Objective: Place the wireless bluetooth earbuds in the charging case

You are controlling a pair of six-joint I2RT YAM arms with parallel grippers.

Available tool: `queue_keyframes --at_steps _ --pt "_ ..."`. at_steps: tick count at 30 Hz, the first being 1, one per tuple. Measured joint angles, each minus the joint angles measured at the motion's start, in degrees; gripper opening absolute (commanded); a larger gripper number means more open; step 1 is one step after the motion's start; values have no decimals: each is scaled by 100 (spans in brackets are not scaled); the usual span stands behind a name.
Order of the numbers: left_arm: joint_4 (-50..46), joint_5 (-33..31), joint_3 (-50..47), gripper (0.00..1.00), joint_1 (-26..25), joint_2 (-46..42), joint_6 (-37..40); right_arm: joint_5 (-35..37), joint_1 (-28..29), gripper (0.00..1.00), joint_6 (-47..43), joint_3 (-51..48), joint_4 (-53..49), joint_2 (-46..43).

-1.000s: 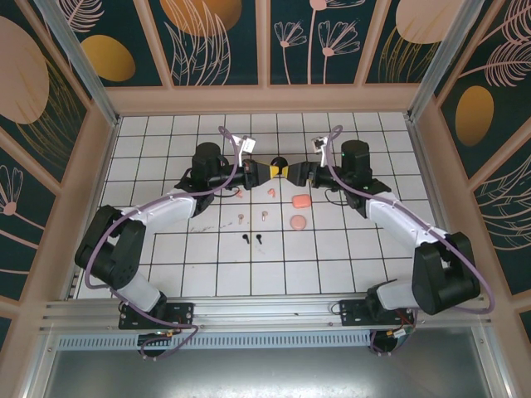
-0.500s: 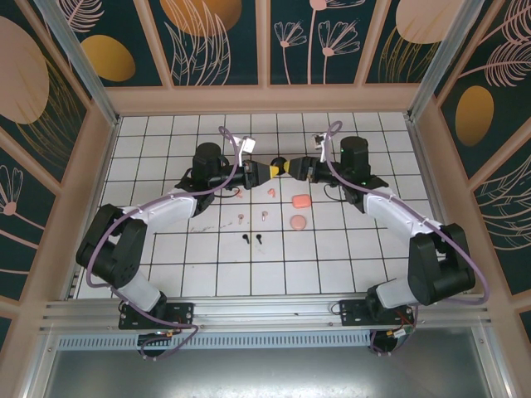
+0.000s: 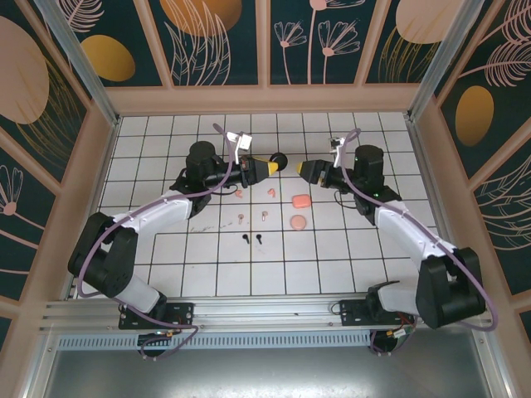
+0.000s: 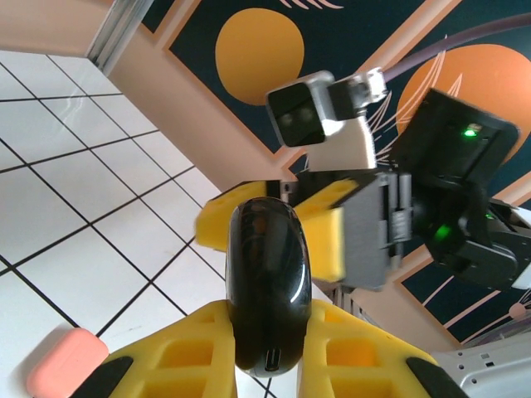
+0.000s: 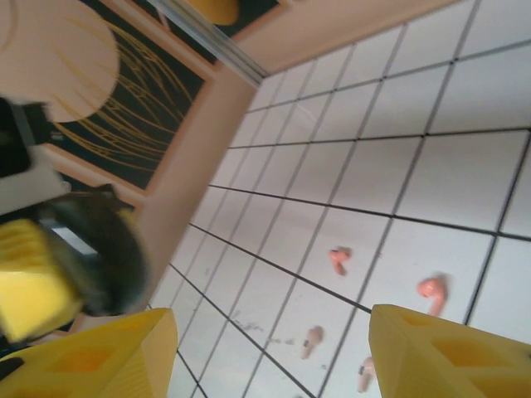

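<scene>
Right gripper [image 3: 300, 168] back from black case [image 3: 280, 160]

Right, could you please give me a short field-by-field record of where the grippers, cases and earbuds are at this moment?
left gripper: shut on the black case, held above the table
right gripper: open, empty, facing the black case across a gap
coral-pink earbuds: loose on the table
pale earbuds: loose, nearer the arm bases
black earbuds: loose, nearest the arm bases
pink cases: two, right of the earbuds
</scene>
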Motion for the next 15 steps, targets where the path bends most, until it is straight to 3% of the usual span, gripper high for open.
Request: queue_keyframes --at_steps 9,15 --pt "42 7 -11 0 0 0 -4 4 575 65 118 479 66 87" --pt "37 7 -22 0 0 -2 -28 101 654 62 122 623 103 472"
